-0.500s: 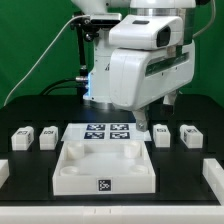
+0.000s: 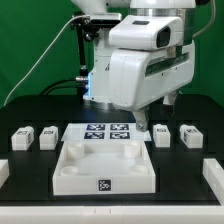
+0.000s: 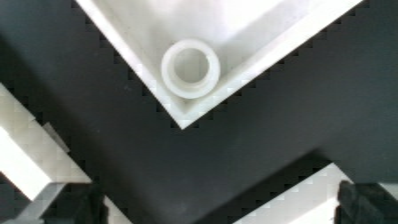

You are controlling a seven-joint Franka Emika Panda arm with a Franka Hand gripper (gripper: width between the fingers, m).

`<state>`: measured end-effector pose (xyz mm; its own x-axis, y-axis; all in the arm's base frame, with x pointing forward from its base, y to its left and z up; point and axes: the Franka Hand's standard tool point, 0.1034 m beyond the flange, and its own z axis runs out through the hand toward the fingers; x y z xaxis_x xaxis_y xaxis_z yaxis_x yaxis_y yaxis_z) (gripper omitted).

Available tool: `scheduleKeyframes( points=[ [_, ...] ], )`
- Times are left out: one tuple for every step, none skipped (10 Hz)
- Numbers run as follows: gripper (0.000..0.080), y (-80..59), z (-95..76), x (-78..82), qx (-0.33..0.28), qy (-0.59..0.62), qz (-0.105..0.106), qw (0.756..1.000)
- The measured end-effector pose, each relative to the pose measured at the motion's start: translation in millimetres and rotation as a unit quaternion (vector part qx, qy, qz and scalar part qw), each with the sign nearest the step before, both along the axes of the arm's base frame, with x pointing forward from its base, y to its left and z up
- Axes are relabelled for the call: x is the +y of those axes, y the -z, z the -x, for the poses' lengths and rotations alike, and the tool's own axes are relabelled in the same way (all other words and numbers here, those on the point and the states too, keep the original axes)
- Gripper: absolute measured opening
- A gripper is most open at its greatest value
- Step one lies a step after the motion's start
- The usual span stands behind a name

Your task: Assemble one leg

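Black table (image 2: 25,115), green backdrop behind. You've got two legs at the exterior view's left, outer left leg (image 2: 22,138) and inner left leg (image 2: 47,135), side by side, not touching. White tray (image 2: 105,160) sits mid-table, marker board (image 2: 107,133) just behind it. Right of that: inner right leg (image 2: 162,133), outer right leg (image 2: 188,133). Arm (image 2: 140,60) hangs right of the middle. Pincer (image 3: 210,205) wide open, holding nothing; wrist view shows a tray corner with its round socket (image 3: 191,68).

light: bright, even | glare: white tray (image 2: 105,158) washed out | wrist view: soft, perhaps out of focus
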<state>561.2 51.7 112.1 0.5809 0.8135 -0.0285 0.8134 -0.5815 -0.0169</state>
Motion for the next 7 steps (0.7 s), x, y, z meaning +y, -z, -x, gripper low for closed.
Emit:
scheduleKeyframes(
  points=[
    [0.0650, 0.0, 0.0, 0.0, 0.000, 0.000, 0.000, 1.000],
    [0.0650, 0.0, 0.0, 0.0, 0.000, 0.000, 0.000, 1.000],
    [0.0650, 0.0, 0.0, 0.0, 0.000, 0.000, 0.000, 1.000],
    [0.0650, 0.0, 0.0, 0.0, 0.000, 0.000, 0.000, 1.000],
    [0.0650, 0.2, 0.2, 0.0, 0.000, 0.000, 0.000, 1.000],
    [0.0650, 1.8, 1.7, -0.2, -0.001, -0.007, 0.000, 1.000],
    [0.0650, 8.7, 10.0, -0.1, -0.010, -0.035, -0.003, 0.999]
  ],
)
